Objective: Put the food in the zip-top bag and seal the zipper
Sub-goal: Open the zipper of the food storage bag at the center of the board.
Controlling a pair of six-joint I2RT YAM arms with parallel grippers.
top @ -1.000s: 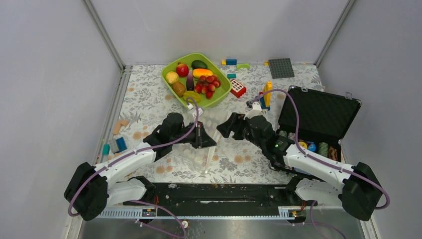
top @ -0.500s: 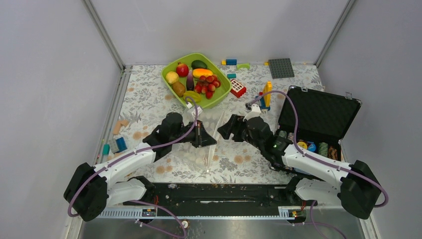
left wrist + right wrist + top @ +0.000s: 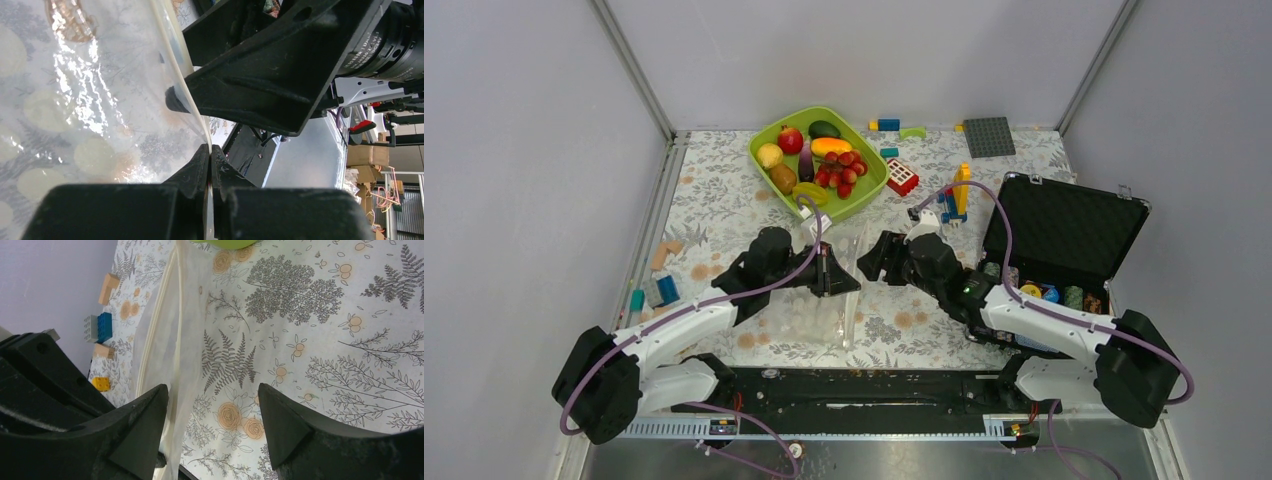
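The left gripper [image 3: 209, 150], jaws closed, pinches the zip-top bag [image 3: 90, 110] by its mouth edge, mid-worktop. The right gripper [image 3: 212, 397], jaws open, waits beside the other lip. That flimsy lip may slip aside, leaving an empty grip.

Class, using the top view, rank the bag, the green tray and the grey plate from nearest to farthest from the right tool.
1. The bag: right at the tips of the right tool, on its left.
2. The green tray: farther back on the table, to the left.
3. The grey plate: at the table's far edge, to the right.
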